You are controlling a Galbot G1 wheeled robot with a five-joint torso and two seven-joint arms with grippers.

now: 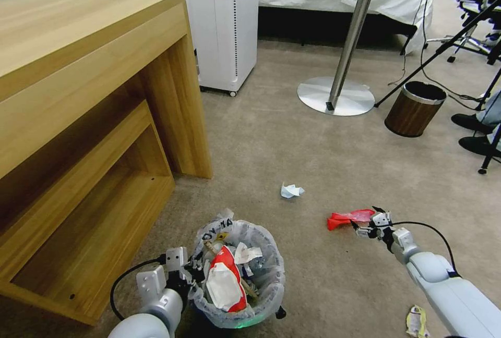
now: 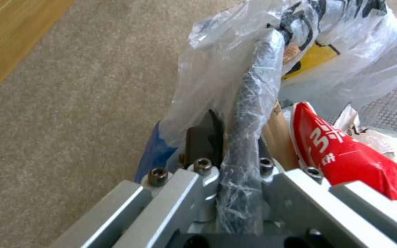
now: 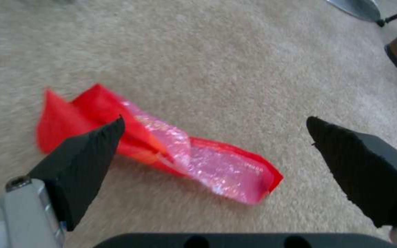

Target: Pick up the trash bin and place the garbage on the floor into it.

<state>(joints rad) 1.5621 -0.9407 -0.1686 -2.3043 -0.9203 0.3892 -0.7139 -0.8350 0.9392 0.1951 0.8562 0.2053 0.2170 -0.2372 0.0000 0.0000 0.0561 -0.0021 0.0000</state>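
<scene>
Right gripper (image 3: 217,137), jaws spread, hangs over the crumpled red plastic wrapper (image 3: 162,148) lower right on the beige carpet (image 1: 313,134) (long axis crosswise between them); left gripper (image 1: 182,270) pinches the bag-lined dark round bin (image 1: 261,296)

L gripper (image 1: 189,270) clamped on bin (image 1: 241,296) rim; R gripper (image 1: 373,221) at red wrapper (image 1: 344,218) on carpet (image 1: 313,150); paper scrap (image 1: 290,190) nearby.

left end effector (image 1: 189,270) clamped, right end effector (image 3: 217,137) spread
</scene>
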